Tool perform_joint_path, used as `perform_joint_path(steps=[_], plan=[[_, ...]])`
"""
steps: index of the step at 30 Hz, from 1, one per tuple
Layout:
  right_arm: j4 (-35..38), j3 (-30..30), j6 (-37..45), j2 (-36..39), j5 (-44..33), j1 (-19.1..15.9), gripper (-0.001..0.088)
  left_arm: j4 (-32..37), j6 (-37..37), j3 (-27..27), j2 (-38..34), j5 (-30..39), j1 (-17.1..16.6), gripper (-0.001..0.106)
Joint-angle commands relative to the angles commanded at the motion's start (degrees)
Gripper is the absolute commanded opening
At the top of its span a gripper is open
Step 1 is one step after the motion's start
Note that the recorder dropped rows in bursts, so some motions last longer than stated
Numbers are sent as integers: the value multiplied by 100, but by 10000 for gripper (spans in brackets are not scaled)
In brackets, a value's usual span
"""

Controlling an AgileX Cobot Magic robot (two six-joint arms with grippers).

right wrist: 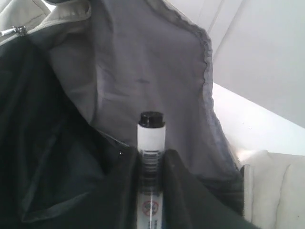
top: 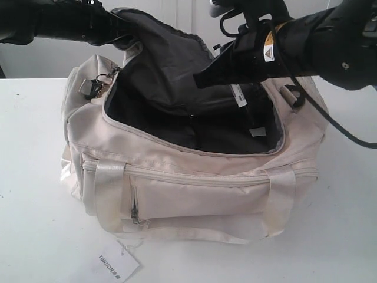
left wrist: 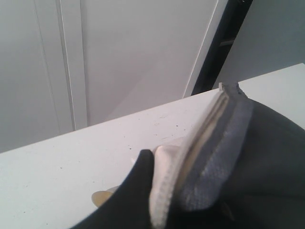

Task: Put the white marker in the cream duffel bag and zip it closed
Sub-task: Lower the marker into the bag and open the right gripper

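The cream duffel bag [top: 194,188] lies on the white table with its top zipper open and the dark lining showing. My left gripper [top: 119,30] is shut on the edge of the raised top flap [left wrist: 209,129] and holds it up at the back left; one black finger [left wrist: 140,171] presses on the cream hem, the other is hidden behind the fabric. My right gripper [top: 203,78] hangs over the opening, pointing into the bag. It is shut on the white marker [right wrist: 151,138], whose black end sticks out past the fingertips toward the grey lining [right wrist: 143,71].
A white paper tag printed TONLION [top: 118,265] lies on the table in front of the bag. Metal rings and a clip [top: 97,82] hang at the bag's left end. A black cable [top: 339,127] trails from the right arm over the bag's right end.
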State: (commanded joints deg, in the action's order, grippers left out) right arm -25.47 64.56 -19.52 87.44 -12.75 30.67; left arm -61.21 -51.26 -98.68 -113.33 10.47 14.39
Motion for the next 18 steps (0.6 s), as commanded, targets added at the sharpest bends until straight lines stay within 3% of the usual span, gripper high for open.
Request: perform_joint_path(steps=[11,18], plan=[[-8,0,-15,345,-364,-12,0,0,0,0,0,0,0,0],[-22,0,-390,406,-657,-251,0,0,0,0,0,0,0,0]])
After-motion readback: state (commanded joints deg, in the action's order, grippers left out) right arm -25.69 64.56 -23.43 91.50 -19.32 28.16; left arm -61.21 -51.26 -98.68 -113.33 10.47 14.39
